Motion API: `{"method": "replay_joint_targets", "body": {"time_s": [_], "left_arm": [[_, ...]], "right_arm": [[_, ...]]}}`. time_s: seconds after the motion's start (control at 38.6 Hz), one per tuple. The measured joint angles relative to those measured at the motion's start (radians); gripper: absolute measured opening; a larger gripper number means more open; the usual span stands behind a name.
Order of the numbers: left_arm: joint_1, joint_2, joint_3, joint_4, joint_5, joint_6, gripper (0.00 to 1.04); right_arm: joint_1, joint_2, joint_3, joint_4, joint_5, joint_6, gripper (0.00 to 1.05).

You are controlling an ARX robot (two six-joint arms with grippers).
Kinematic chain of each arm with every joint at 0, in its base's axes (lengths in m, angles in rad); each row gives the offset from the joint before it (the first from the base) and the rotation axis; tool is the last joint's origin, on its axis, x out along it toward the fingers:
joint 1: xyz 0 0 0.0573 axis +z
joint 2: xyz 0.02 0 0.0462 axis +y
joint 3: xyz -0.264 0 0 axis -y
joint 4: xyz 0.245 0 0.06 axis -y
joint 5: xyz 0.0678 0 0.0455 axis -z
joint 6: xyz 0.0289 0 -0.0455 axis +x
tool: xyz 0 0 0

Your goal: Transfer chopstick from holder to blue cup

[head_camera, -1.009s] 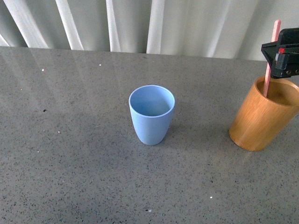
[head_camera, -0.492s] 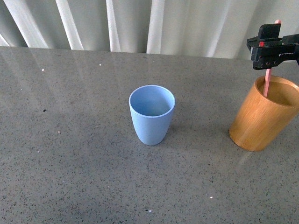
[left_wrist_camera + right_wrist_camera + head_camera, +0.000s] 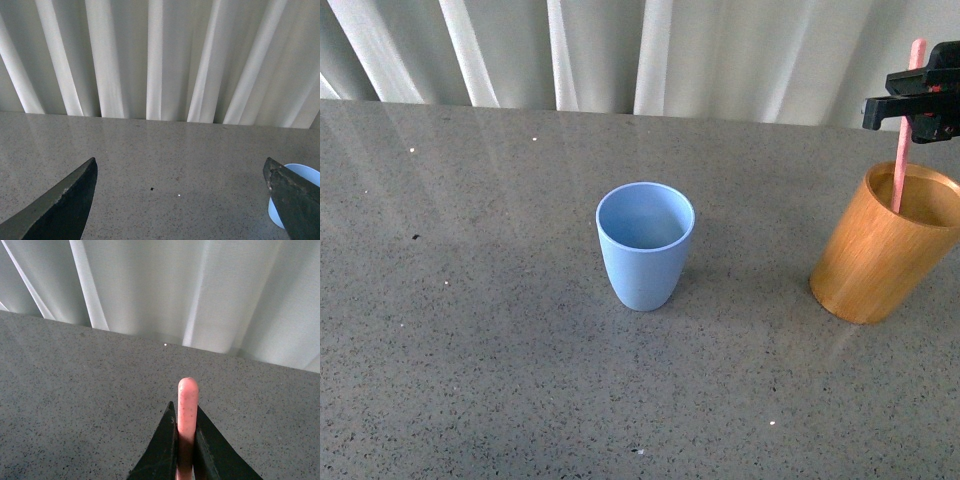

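The light blue cup (image 3: pixel 645 245) stands upright and empty in the middle of the grey table. The orange-brown wooden holder (image 3: pixel 885 245) stands at the right. A pale pink chopstick (image 3: pixel 906 125) stands upright, its lower end still inside the holder. My right gripper (image 3: pixel 910 108) is shut on the chopstick near its top, above the holder; the wrist view shows the stick (image 3: pixel 186 410) pinched between the black fingers. My left gripper (image 3: pixel 180 200) is open and empty, out of the front view, with the blue cup's rim (image 3: pixel 295 172) beside one finger.
The grey speckled table (image 3: pixel 470 300) runs to a white pleated curtain (image 3: pixel 620 50) at the back. Nothing else stands on it.
My right gripper has risen with the chopstick, lifting it partly up within the holder, and shifted slightly sideways. The cups have not moved.
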Motion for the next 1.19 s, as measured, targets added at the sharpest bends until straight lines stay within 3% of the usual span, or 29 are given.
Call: {"method": "replay_joint_targets", "body": {"time_s": [0.52,0.72,0.88,1.09,1.19], "left_arm": [[0.000,0.000,0.000,0.000,0.000,0.000,0.98],[0.000,0.000,0.000,0.000,0.000,0.000,0.98],[0.000,0.000,0.000,0.000,0.000,0.000,0.98],[0.000,0.000,0.000,0.000,0.000,0.000,0.98],[0.000,0.000,0.000,0.000,0.000,0.000,0.98]], "right_arm": [[-0.004,-0.350,-0.036,-0.026,-0.010,-0.102,0.03],[0.093,-0.442,0.077,-0.026,0.076,0.008,0.03],[0.230,-0.432,0.082,-0.069,0.062,0.129,0.03],[0.359,-0.274,0.082,-0.018,0.072,0.154,0.03],[0.383,-0.216,0.084,0.000,0.076,0.158,0.03]]}}
